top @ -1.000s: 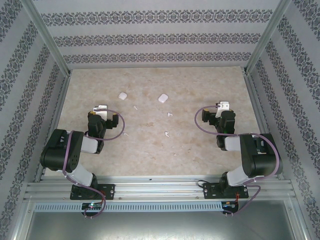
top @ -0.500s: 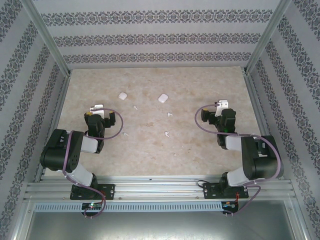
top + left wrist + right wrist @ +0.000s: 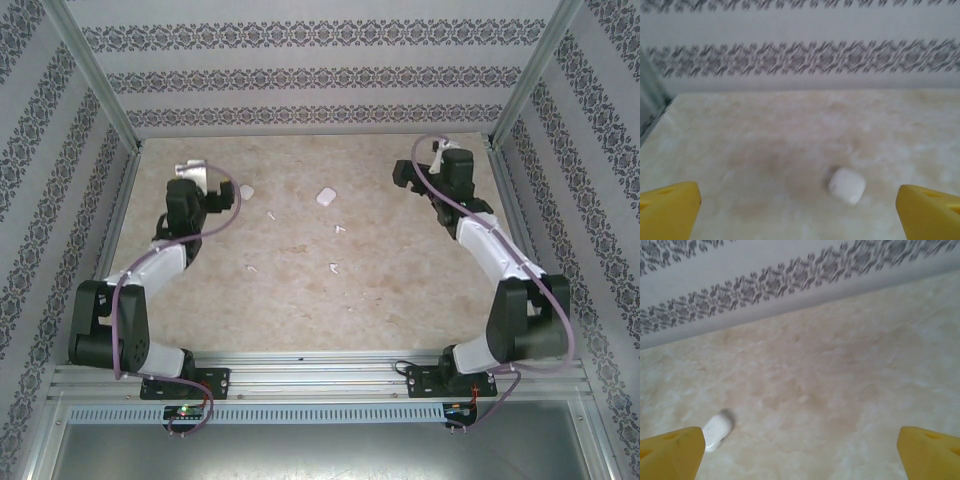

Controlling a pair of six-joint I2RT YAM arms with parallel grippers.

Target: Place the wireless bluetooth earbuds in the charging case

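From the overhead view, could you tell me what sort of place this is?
Likely a robot test enclosure: wallpapered panels in an aluminium frame surround a marble-look tabletop with a mounting rail.

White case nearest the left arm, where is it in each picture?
Top external: the left white case lies toward the back left, beside the left arm.
Left wrist: the case sits low, right of centre.
Right wrist: a white case sits bottom left; same one or not, I cannot tell.
Shared landmark: the patterned back wall.
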